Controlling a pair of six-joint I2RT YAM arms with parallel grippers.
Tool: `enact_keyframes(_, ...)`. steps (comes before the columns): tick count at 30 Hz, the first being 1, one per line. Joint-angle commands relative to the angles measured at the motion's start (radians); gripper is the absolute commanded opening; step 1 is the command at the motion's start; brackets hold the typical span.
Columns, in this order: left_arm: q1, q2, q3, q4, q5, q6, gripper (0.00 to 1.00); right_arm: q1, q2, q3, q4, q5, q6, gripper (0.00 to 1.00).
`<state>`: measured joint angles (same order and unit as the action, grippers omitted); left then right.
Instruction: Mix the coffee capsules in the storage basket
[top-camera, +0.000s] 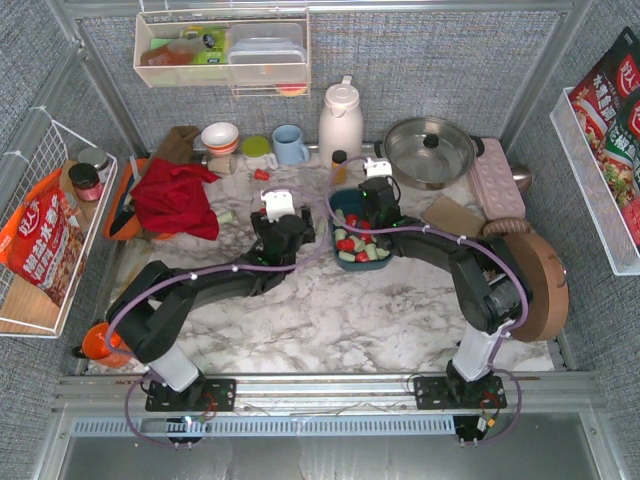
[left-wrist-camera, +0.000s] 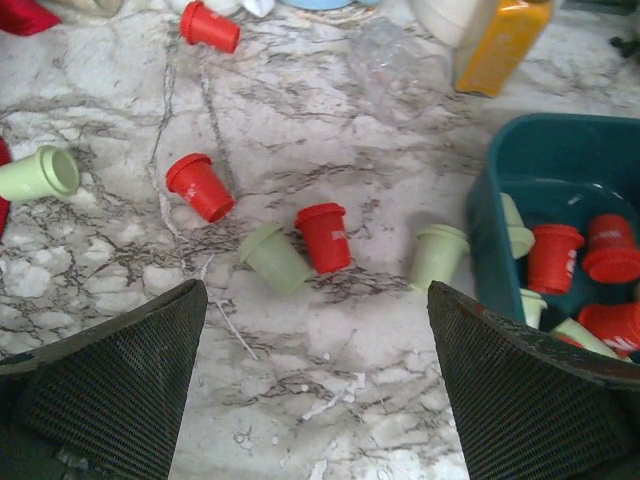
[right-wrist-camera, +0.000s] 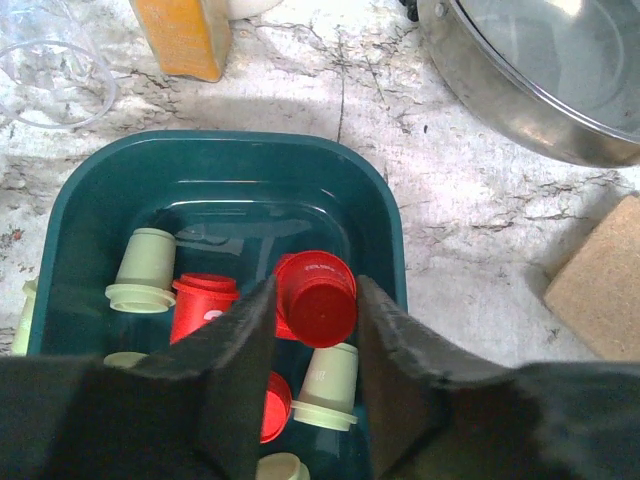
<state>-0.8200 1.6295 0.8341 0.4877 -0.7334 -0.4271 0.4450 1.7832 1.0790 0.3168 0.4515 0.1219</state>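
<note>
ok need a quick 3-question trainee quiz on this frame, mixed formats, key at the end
1. True or false: the right end effector is shut on a red capsule over the basket.
2. The left end effector is: A) open, holding nothing, B) shut on a capsule, C) shut on the basket's rim.
3. In the left wrist view, what colour is the loose capsule lying on the table closest to the basket's outside wall?
Key: 1 false; 2 A; 3 green.
</note>
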Motion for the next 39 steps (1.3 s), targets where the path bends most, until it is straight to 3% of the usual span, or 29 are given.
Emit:
enact_keyframes(1,0.049,0.034,0.062,-0.141,0.032,-0.092,0.99,0.003,-0.004,0.002,0.024,-0.004,-0.031,0.48)
enact_keyframes(5,0.106,0.076,0.116,-0.224,0.091,-0.169,0.99,-0.001,-0.016,-0.002,0.029,-0.033,-0.067,0.60)
enact_keyframes(15,0.201,0.209,0.254,-0.423,0.161,-0.375,0.99,-0.001,-0.047,-0.007,0.027,-0.098,-0.111,0.63)
enact_keyframes(26,0.231,0.314,0.354,-0.496,0.211,-0.505,0.81,-0.001,-0.059,-0.008,0.019,-0.112,-0.111,0.63)
enact_keyframes(32,0.241,0.354,0.394,-0.519,0.221,-0.577,0.65,-0.002,-0.060,-0.004,0.014,-0.120,-0.109,0.63)
enact_keyframes(39,0.240,0.420,0.442,-0.564,0.217,-0.611,0.63,-0.002,-0.061,0.000,0.006,-0.126,-0.109,0.63)
